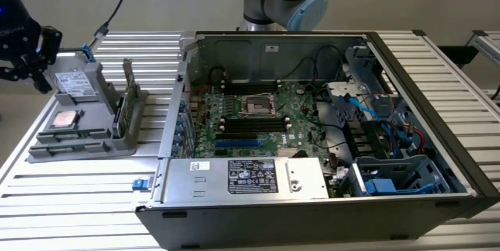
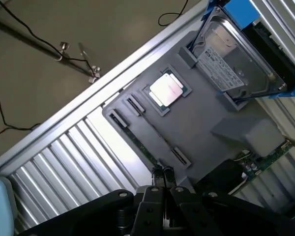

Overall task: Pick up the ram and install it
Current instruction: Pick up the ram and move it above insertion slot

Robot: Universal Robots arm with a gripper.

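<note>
Gripper [image 2: 163, 178] is pinched shut, holding nothing, hovering over the grey tray [image 2: 201, 128]. The ram [image 2: 137, 141] sits in the tray's outer edge slot, 1 end near the fingertips. My worry: descend like this and I'd jab the stick instead of straddling it. Grab it at the end and it could tilt out crooked.

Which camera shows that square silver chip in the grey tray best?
The wrist view: the silver chip lies large and nearly face-on. The exterior view shows it small and slanted in the tray at its left.
</note>
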